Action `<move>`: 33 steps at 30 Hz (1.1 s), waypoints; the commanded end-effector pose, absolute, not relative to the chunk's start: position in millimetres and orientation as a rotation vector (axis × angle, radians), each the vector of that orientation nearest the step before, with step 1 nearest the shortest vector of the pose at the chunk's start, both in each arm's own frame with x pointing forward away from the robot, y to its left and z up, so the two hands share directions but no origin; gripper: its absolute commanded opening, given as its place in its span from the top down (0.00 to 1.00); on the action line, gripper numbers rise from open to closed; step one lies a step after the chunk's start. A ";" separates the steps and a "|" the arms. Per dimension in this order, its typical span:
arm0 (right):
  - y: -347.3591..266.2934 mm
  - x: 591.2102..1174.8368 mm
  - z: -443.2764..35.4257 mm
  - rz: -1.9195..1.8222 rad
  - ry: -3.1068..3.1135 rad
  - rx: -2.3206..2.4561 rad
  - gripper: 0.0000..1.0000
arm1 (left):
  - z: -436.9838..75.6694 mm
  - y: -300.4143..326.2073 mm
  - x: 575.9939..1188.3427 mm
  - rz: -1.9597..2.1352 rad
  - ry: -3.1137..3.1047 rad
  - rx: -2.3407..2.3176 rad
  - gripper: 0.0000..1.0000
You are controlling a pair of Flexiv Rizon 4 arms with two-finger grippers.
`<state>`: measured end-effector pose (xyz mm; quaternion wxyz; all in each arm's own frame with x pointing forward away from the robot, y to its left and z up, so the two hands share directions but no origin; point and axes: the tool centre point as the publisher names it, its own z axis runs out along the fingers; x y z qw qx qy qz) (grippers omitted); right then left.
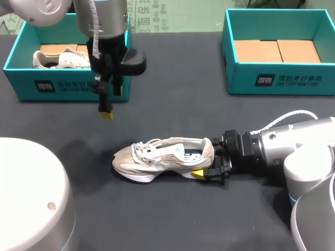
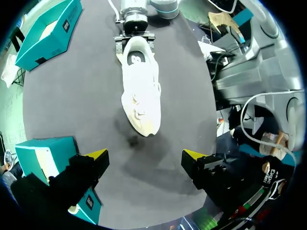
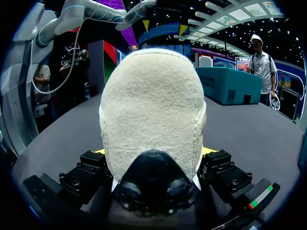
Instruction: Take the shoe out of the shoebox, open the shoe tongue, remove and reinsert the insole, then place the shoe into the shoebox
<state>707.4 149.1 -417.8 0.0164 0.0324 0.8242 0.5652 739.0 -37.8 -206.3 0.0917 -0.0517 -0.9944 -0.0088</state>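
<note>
shoe [image 1: 162, 157] out, lying mid table [image 1: 172, 104] toward front edge. right gripper [image 1: 208, 158] clamps its heel; left gripper [image 2: 145, 155] hangs wide, empty. tongue [image 1: 170, 148], insole [image 2: 135, 56], reboxing look pending.

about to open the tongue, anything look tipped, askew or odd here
Nothing stands out. The shoe stands upright on its sole on the table, heel gripped by the right pincer. The left pincer hangs open over the table. The left shoebox, holding a second shoe, and the right shoebox sit level.
</note>
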 end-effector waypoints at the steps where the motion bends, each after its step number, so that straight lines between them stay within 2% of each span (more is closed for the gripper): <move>1: 154.5 708.9 -422.2 1.753 2.566 0.102 1.00 | -213.2 -46.4 731.2 0.167 -2.888 0.641 0.00; 15: 154.5 708.9 -422.2 1.753 2.566 0.102 1.00 | -222.4 -72.5 719.1 0.117 -2.803 1.149 0.00; 30: 154.5 708.9 -422.2 1.753 2.566 0.102 1.00 | -228.4 -82.6 715.9 0.063 -2.810 1.171 0.00; 33: 154.5 708.9 -422.2 1.753 2.566 0.102 1.00 | -227.1 -92.3 706.5 0.103 -2.700 1.353 0.00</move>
